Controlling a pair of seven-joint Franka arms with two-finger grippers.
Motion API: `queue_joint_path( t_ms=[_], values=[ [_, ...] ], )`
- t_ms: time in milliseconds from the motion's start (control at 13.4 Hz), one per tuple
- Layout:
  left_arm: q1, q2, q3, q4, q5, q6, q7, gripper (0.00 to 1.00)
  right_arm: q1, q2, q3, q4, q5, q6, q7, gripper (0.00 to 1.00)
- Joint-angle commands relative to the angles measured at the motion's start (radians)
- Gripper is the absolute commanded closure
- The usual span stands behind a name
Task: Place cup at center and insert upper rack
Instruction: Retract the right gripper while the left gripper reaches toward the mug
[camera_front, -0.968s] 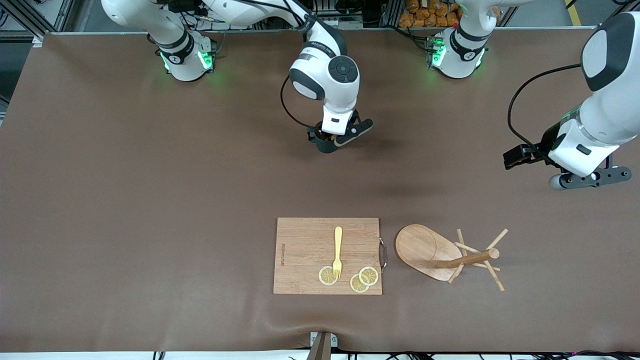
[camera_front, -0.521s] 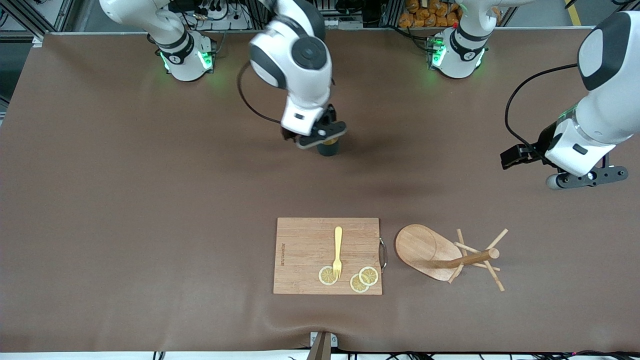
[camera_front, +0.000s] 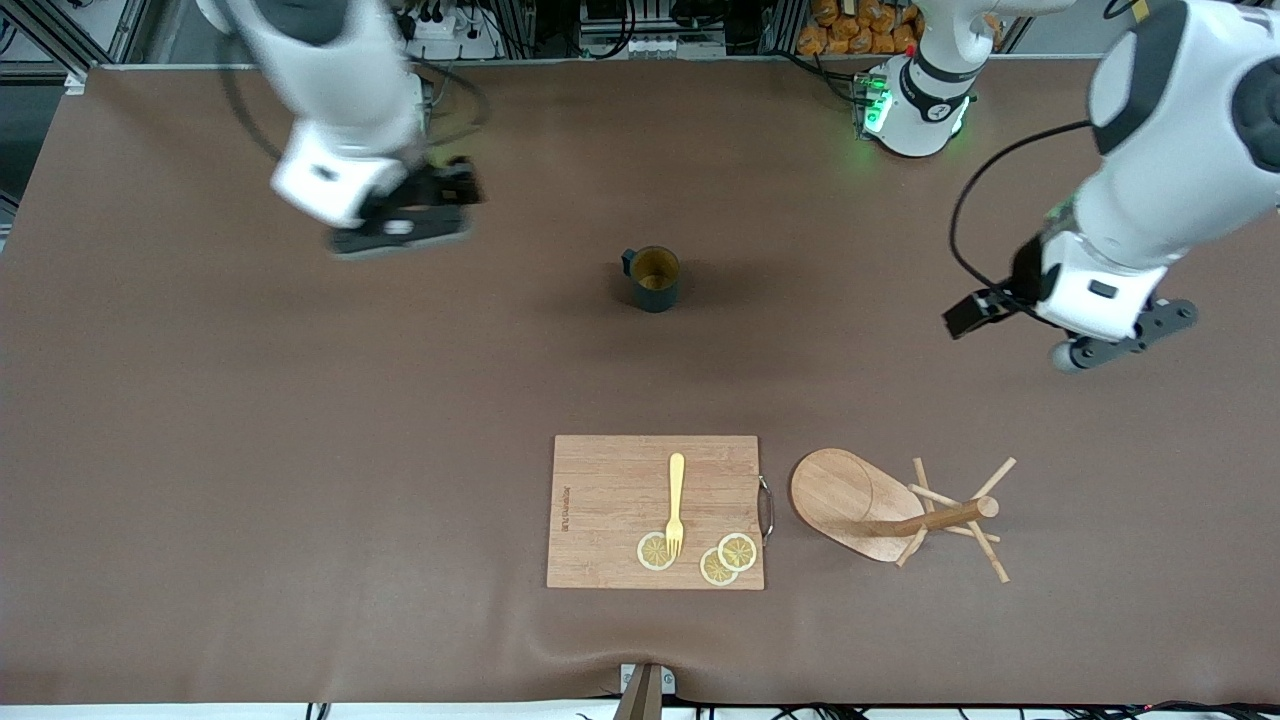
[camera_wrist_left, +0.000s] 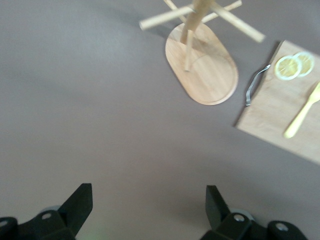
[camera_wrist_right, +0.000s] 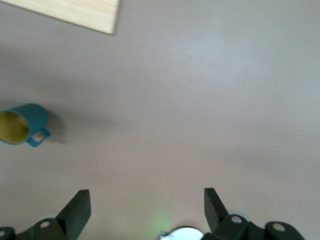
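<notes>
Your right gripper (camera_front: 400, 215) has let go of the cup (camera_front: 655, 278) and swung off toward its own end of the table, fingers spread and empty. The cup stands upright, mid-table. Your left gripper (camera_front: 1110, 335), spread wide too, has drifted slightly inward, over bare table near the rack (camera_front: 900, 510), which hasn't moved.

light: bright, even | shadows: soft | blur: right arm (camera_front: 340, 110) smeared
</notes>
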Motion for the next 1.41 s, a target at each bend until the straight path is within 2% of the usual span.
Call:
queue_joint_path(
  t_ms=[0,149,223,372,595,670,819,1117,1340],
  values=[
    [-0.107,0.05,0.005,0.066,-0.008,-0.011,-0.243,0.0,-0.152,-0.054,0.015,0.011,-0.003,-0.051,-0.141,0.0],
    [-0.173,0.082,0.008,0.096,-0.007,-0.011,-0.398,0.0,-0.264,-0.077,-0.002,0.01,-0.003,-0.064,-0.259,0.0],
    [-0.21,0.097,0.013,0.109,-0.004,-0.011,-0.476,0.0,-0.278,-0.079,-0.047,0.011,-0.003,-0.065,-0.309,0.0],
    [-0.279,0.133,0.021,0.133,0.004,-0.011,-0.63,0.0,-0.252,-0.092,-0.181,0.007,-0.001,-0.064,-0.379,0.0],
    [-0.356,0.205,0.021,0.178,0.032,-0.043,-0.854,0.0,-0.246,-0.094,-0.298,-0.004,0.001,-0.055,-0.435,0.0],
    [-0.38,0.237,0.022,0.207,0.039,-0.077,-0.897,0.0,-0.246,-0.092,-0.321,-0.004,0.025,-0.052,-0.452,0.0],
    [-0.471,0.304,0.025,0.273,0.106,-0.155,-0.983,0.0,-0.246,-0.092,-0.396,-0.021,0.162,-0.05,-0.461,0.0],
    [-0.693,0.409,0.1,0.337,0.177,-0.188,-1.13,0.0,-0.24,-0.086,-0.405,-0.058,0.157,-0.006,-0.459,0.0],
    [-0.813,0.478,0.108,0.391,0.26,-0.188,-1.21,0.0,-0.204,-0.082,-0.405,-0.075,0.114,0.025,-0.459,0.0]
  ],
)
